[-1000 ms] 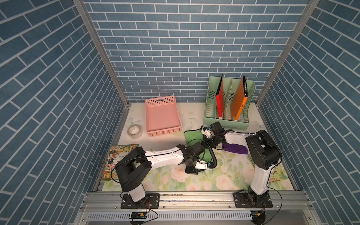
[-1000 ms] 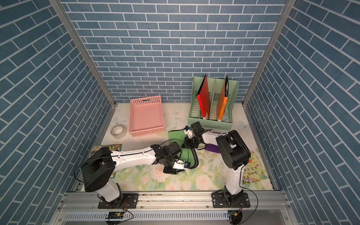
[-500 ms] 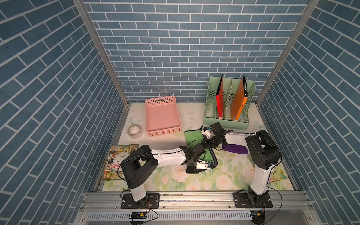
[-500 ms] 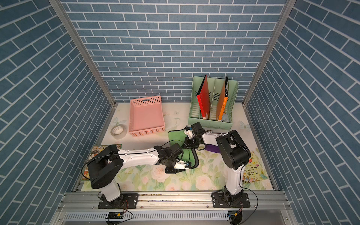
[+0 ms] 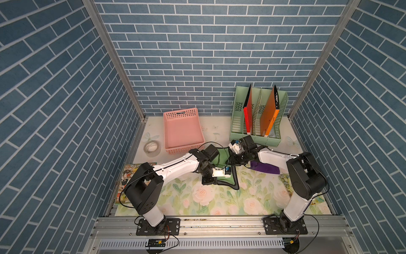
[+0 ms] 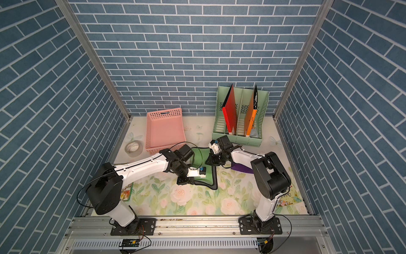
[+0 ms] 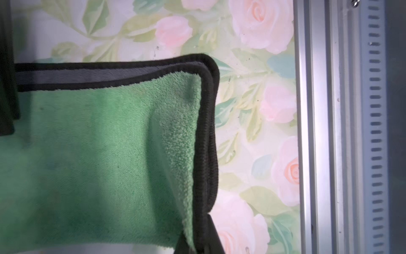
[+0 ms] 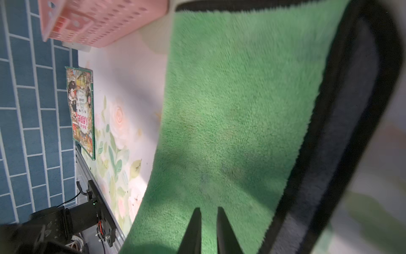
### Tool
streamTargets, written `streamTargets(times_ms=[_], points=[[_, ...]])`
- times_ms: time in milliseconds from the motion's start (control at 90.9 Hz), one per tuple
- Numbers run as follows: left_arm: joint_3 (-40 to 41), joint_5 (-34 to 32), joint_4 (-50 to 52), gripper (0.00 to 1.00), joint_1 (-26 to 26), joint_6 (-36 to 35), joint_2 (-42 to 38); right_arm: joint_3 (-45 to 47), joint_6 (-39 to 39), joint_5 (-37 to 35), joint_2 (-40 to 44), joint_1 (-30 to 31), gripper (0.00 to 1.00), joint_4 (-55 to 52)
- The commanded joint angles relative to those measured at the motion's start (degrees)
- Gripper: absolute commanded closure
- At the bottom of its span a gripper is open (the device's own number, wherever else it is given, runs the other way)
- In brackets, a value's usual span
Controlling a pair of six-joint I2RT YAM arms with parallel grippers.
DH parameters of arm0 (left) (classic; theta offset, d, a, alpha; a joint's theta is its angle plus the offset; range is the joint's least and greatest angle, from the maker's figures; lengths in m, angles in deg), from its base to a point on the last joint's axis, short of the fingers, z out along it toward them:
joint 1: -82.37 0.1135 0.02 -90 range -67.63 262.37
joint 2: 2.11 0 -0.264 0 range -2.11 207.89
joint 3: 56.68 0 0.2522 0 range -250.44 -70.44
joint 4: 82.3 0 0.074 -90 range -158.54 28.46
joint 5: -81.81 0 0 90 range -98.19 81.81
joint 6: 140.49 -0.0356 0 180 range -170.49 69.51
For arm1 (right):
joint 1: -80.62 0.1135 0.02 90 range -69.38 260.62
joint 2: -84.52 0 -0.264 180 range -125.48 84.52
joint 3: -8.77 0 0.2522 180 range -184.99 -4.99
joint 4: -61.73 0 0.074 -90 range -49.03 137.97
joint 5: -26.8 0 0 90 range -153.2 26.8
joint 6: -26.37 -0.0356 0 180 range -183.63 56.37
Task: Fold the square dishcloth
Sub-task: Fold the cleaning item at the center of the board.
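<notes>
The square dishcloth [image 5: 222,154] is green with a black border and a grey underside. It lies doubled over in mid-table, as both top views show [image 6: 198,157]. In the left wrist view two black-edged layers [image 7: 206,132] sit stacked at the near corner. My left gripper [image 7: 197,233] is shut on that double edge at the cloth's front side [image 5: 208,181]. My right gripper [image 8: 208,209] hovers low over the green pile [image 8: 241,99]. Its jaws stand a narrow gap apart with nothing between them. It is at the cloth's far right side [image 5: 232,161].
A pink basket [image 5: 182,132] and a tape roll [image 5: 151,148] stand at the back left. A green file holder [image 5: 257,118] stands at the back right. A purple cloth [image 5: 265,168] lies under the right arm. Booklets lie at the left [image 5: 127,176] and right [image 5: 285,180] edges.
My left gripper has closed on the cloth's front edge. My right gripper's jaws have parted a little and let go of the cloth.
</notes>
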Motion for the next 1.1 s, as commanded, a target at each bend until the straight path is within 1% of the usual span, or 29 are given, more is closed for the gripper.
streamTargets(times_ms=[0, 44, 121, 198, 220, 297, 330, 374, 451, 473, 495, 539, 605, 671, 792, 902, 968, 1089], points=[[-0.11, 8.39, 9.02, 0.93, 3.57, -3.74, 0.33, -0.89, 9.02, -8.0, 6.99, -1.25, 0.72, -7.21], [-0.13, 10.11, 9.96, 0.93, 5.61, -4.5, 0.74, 0.49, 12.34, -10.92, 12.01, -1.4, 0.68, -7.57], [-0.09, 11.54, 10.44, 0.93, 8.3, -5.45, 1.74, 6.57, 20.48, -11.91, 22.41, 0.0, 0.61, -2.75], [-0.61, 13.1, 11.23, 0.92, 10.26, -6.56, 2.79, 12.5, 32.39, -11.09, 33.47, 1.97, 0.53, 0.32], [-0.82, 13.54, 11.49, 0.92, 10.73, -6.81, 3.08, 13.73, 35.91, -10.86, 35.92, 2.93, 0.48, 0.07], [-1.69, 14.18, 11.62, 0.92, 11.38, -7.04, 4.41, 17.18, 46.91, -13.37, 42.93, 6.94, 0.38, -1.74], [-2.09, 14.21, 11.34, 0.92, 11.39, -6.94, 5.02, 18.24, 50.03, -13.76, 44.7, 8.93, 0.36, -2.18], [-2.85, 14.16, 11.14, 0.92, 11.38, -6.64, 5.81, 19.2, 52.33, -13.64, 46.68, 11.0, 0.35, -2.18], [-4.29, 14.1, 11.32, 0.92, 11.57, -6.48, 7.28, 20.93, 54.08, -14.4, 48.8, 15.27, 0.3, -0.5], [-4.69, 14.17, 11.4, 0.92, 11.69, -6.48, 7.7, 21.46, 54.47, -15.14, 48.92, 17.04, 0.28, -0.22], [-5.07, 14.25, 11.59, 0.92, 11.81, -6.48, 8.11, 21.9, 54.66, -16.0, 48.81, 18.69, 0.23, -0.02], [-5.84, 14.2, 11.86, 0.92, 11.92, -6.46, 8.7, 22.63, 54.66, -18.6, 47.91, 23.24, 0.18, 0.46], [-6.54, 14.05, 12.08, 0.92, 12.23, -6.38, 9.04, 23.84, 52.5, -24.81, 45.33, 28.84, 0.17, 2.27], [-6.78, 13.77, 12.02, 0.92, 12.29, -6.34, 8.96, 24.5, 49.01, -27.4, 41.33, 32.56, 0.19, 4.76], [-6.98, 13.17, 12.16, 0.92, 12.56, -6.32, 8.84, 24.48, 43.53, -35.7, 33.23, 36.13, 0.23, 9.4], [-6.9, 12.92, 12.24, 0.92, 12.82, -6.5, 8.44, 23.8, 39.79, -43.03, 26.63, 37.26, 0.28, 13.54], [-6.82, 12.81, 12.25, 0.92, 12.97, -6.57, 8.24, 23.4, 38.57, -45.29, 23.9, 37.53, 0.31, 15.44], [-6.68, 12.53, 12.39, 0.92, 13.14, -6.76, 8.03, 22.18, 37.88, -48.73, 20.68, 37.73, 0.41, 16.46]])
